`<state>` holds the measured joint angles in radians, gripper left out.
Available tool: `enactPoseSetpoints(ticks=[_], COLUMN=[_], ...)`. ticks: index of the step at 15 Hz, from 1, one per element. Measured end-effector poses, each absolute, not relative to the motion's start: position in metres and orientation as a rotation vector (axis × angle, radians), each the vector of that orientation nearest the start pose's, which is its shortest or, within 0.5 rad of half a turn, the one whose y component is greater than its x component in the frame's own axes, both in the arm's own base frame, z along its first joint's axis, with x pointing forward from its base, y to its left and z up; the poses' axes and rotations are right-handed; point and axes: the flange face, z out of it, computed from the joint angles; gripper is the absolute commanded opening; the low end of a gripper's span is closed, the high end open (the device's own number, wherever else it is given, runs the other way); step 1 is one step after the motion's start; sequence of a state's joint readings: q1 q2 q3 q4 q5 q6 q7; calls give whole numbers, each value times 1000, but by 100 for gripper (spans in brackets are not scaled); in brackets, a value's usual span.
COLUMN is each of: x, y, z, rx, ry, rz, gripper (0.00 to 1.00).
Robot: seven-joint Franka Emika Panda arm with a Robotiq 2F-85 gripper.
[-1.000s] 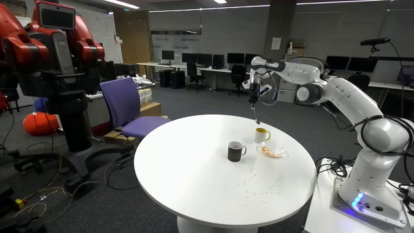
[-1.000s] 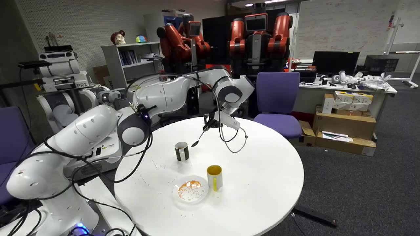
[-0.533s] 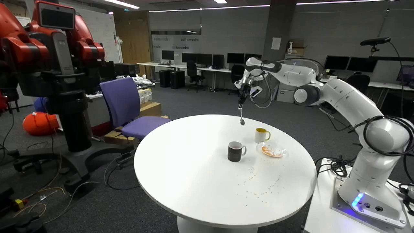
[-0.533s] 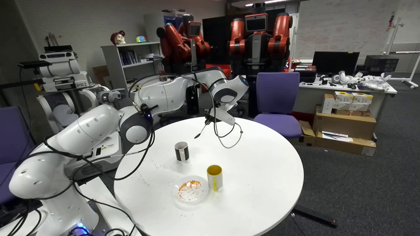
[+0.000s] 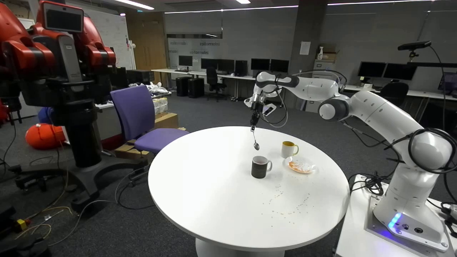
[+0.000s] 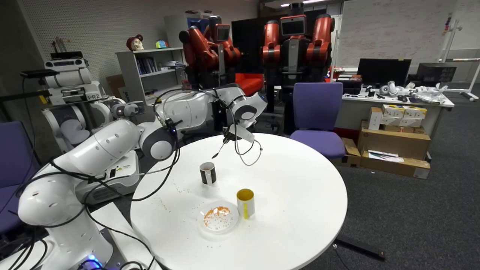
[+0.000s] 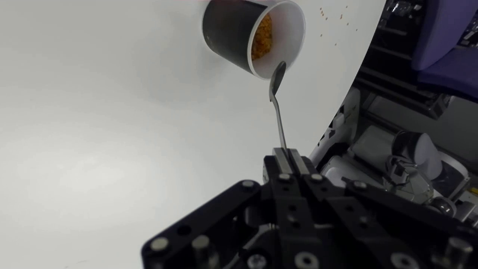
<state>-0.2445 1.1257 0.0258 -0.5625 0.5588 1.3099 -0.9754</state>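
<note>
The dark mug stands well in from the rim of the round white table in both exterior views, and a broad sweep of tabletop runs from it to the edge on the side of the purple chair. On the mug's opposite side the room is tighter: a yellow-lined mug and a shallow plate sit close by each other, parted from the dark mug by a strip of table, and past the rim on that side rises the arm's base. The gripper is up over the table near the dark mug, its fingertips pressed together on the handle of a spoon. The spoon hangs near the mug's mouth, apart from it in both exterior views; in the wrist view its bowl overlaps the lip by line of sight only. It is thin grey metal with a slight kink where handle meets bowl; whether the bowl carries anything cannot be told. Orange grains lie inside the dark mug, and more dot the table nearby.
</note>
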Motion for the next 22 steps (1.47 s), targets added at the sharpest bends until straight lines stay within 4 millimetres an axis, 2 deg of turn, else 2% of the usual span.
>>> enactPoseSetpoints(ticks=[2,4,8,13,22], x=[751,749,743,733,736], y=[-93,-85,-83,-78,-49], z=[315,314,311,297,271], rx=[-2247,-2234,-2211,-2193,-2193], ry=[-966,-980,-997,-1035,-1075], rz=[0,32,94,219,273], gripper=[1,1,1,1,1])
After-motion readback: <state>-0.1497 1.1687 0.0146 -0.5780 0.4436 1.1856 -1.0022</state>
